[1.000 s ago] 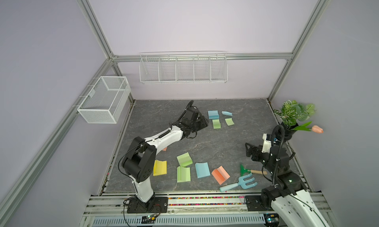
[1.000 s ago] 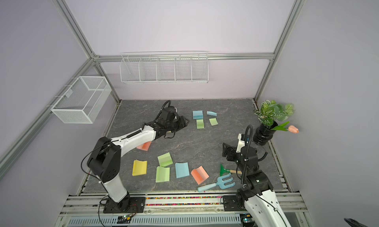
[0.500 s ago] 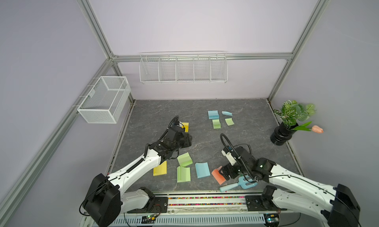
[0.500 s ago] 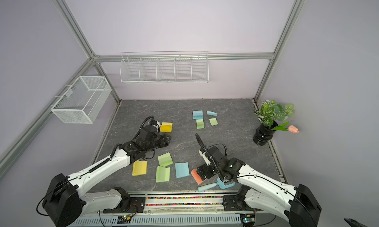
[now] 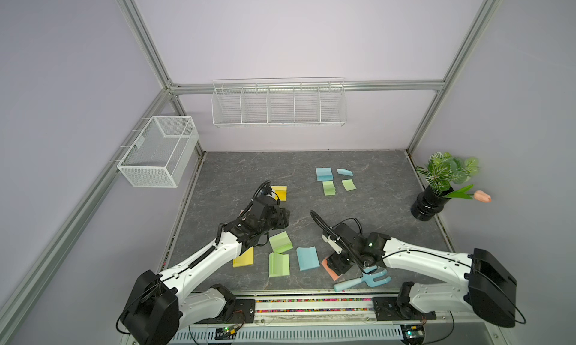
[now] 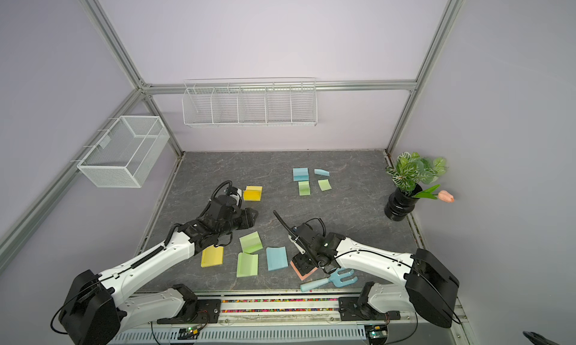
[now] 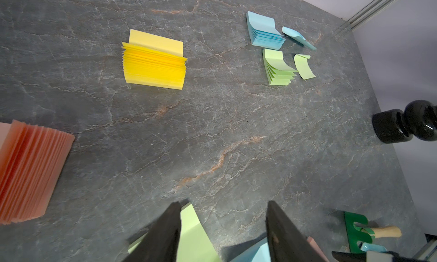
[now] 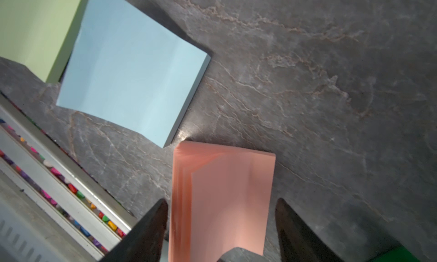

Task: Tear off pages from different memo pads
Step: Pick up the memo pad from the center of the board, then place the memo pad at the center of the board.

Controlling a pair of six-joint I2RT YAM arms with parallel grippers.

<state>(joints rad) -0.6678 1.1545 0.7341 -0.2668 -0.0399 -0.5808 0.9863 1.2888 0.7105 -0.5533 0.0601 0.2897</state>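
Right gripper point(image 8: 221, 201) hangs low over the salmon-orange memo pad point(image 8: 227, 173), jaws part-way apart and straddling it. A sliver of table shows inside each finger, so nothing is pinched yet, I'd say. The pad runs straight ahead from the palm, out past the fingertips, its loose leaves fanning along one finger's side. Dead centre, a finger on either flank: that's what counts. Left gripper point(image 7: 223, 202) is well apart, jaws wide and empty above a light green memo pad point(image 7: 191, 230), so the right arm is plainly nearer. Light blue memo pad point(image 8: 132, 69) sits just beyond, corners nearly touching. Dark veined table point(image 8: 307, 83) is flat. Blue toy garden fork point(image 5: 349, 283) crowds close behind the wrist, and the front rail point(image 8: 59, 166) runs near one finger.
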